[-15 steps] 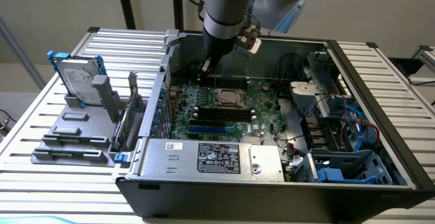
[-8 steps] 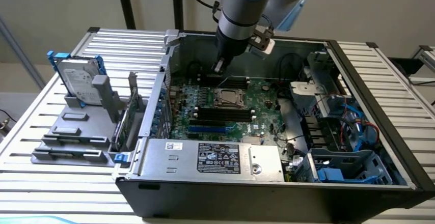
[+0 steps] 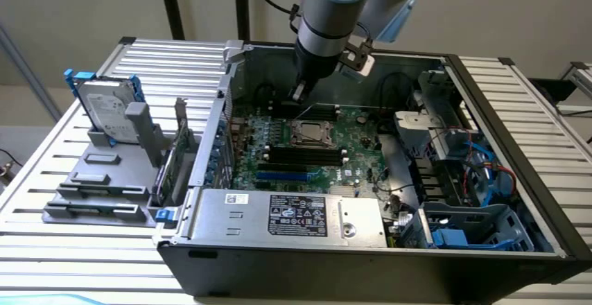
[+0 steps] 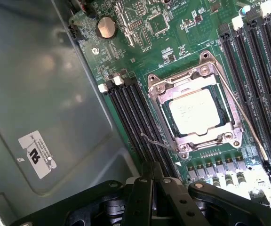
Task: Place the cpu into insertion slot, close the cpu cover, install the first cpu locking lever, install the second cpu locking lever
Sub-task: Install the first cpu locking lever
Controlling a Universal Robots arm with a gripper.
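The cpu [image 4: 192, 112], a pale square chip, lies in the insertion slot [image 3: 310, 133] on the green board. The silvery cpu cover [image 4: 161, 89] lies down over it, and the chip shows through the cover's window. One thin wire locking lever [image 4: 156, 142] sticks out from the socket's corner over the black memory slots, its hooked end free. A second wire lever [image 4: 248, 128] runs along the socket's other side. My gripper [image 4: 153, 165] is shut with nothing between its fingers [image 4: 142, 193]. It hangs just short of the hooked lever end, above the board [image 3: 298, 96].
Long black memory slots [image 4: 133, 113] flank the socket on both sides. The grey case wall [image 4: 41, 94] stands close beside the gripper. A grey power supply box [image 3: 287, 215] fills the case front. A hard drive and brackets [image 3: 107, 121] rest on the table at the exterior view's left.
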